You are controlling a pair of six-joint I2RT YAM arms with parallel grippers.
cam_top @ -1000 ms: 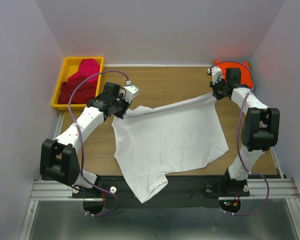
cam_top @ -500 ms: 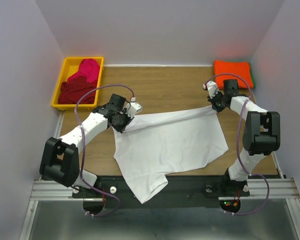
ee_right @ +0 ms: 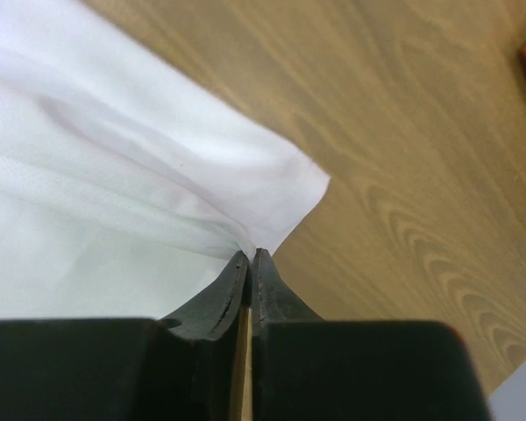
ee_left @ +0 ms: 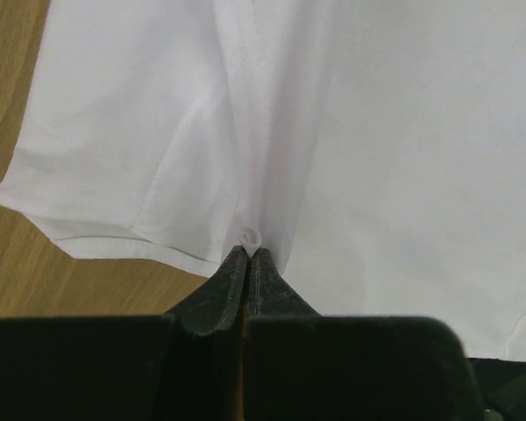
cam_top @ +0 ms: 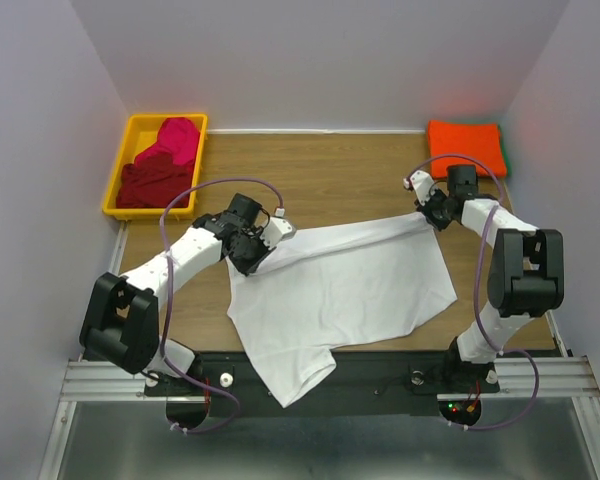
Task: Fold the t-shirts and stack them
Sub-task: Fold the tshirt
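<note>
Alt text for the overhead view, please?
The left gripper and right gripper each pinch an edge of a white cloth t-shirt spread on a wooden table. A yellow plastic bin of dark red and magenta shirts sits far left; a folded orange t-shirt far right.

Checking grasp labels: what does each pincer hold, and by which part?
Both hold the white t-shirt. The left pincer pinches a bunched fold at its hemmed edge; the right pincer pinches the edge beside a corner.

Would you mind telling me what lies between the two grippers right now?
A taut fold of the white t-shirt spans from the left gripper to the right gripper, each pinching it; the top external view shows this.
</note>
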